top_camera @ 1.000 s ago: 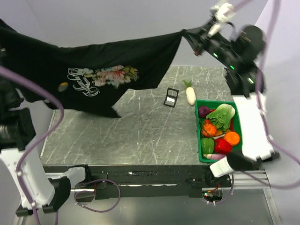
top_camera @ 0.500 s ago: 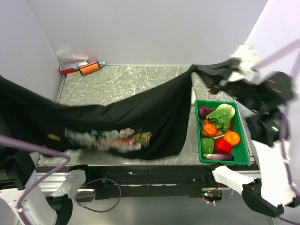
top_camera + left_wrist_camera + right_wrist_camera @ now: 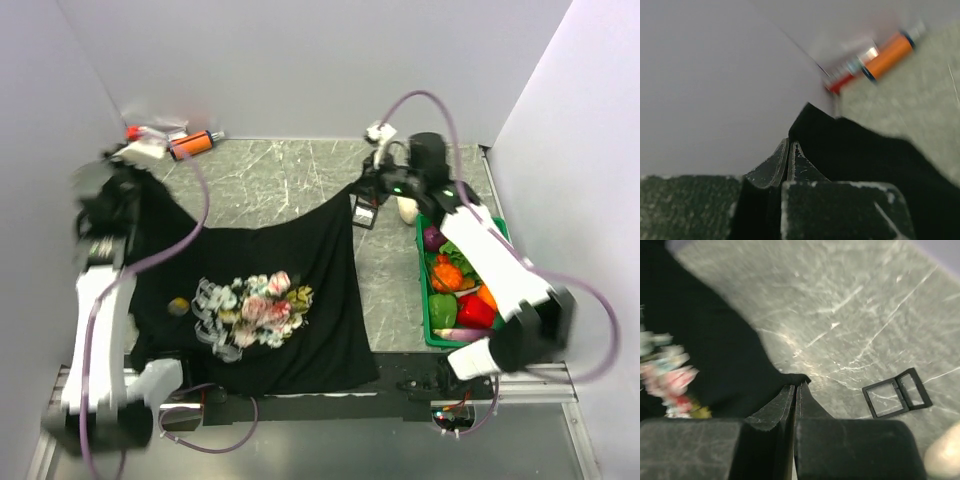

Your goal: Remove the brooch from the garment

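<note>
1. The garment (image 3: pixel 310 270) hangs stretched between the grippers above the table (image 3: pixel 280 180), rose print up.
2. The brooch (image 3: pixel 178 306) — a small gold spot — sits on the cloth just left of the print.
3. Left gripper (image 3: pixel 789 148): fingers pressed together, pinching the shirt's far left corner.
4. Right gripper (image 3: pixel 796 390): clenched on the far right corner — a small black box (image 3: pixel 900 391) lies beside it.

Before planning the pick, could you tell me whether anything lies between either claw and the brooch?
Nothing visible does. The brooch sits uncovered on the shirt, left of the print, with only fabric between it and either claw. Both the left claw and right claw are shut on shirt corners, though.
</note>
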You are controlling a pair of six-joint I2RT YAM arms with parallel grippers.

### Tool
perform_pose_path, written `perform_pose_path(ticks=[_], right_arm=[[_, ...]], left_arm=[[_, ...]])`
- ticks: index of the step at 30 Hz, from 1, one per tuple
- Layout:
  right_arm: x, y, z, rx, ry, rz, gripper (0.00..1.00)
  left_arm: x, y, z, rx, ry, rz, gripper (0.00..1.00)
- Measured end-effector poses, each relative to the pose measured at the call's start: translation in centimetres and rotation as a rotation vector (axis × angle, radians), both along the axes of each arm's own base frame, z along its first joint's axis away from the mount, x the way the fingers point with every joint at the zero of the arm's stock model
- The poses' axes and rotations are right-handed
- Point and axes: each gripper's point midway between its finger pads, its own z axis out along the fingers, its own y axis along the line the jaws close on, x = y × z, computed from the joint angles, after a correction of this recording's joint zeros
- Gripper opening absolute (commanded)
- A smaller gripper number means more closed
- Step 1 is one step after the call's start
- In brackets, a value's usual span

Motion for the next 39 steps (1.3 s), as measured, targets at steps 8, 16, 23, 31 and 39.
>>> perform_pose_path(ticks=[8,16,23,31,39], right_arm=[[11.6,2.9,-9.8,-0.102,0.121,-0.051,0.00],[20.0,4.5,-13.4,-0.118,0.082,-0.132,0.00],[22.8,4.3,-14.7,-0.142,0.042,-0.195,0.00],[23.7,3.3,-15.3,-0.188,0.018,-0.251,0.00],[25.1,3.3,-16.2,-0.200,0.014,-0.274,0.02]], left_arm=[[11.2,2.2,-14.6,-0.053,0.320,0.035,0.01],[16.4,4.7,-16.4,-0.076,0.316,0.098,0.01],[20.1,6.1,-15.2,-0.109,0.242,0.130,0.01],[22.8,5.5,-14.1,-0.176,0.180,0.088,0.01],[27.3,5.5,-11.6,-0.162,0.072,0.076,0.35]])
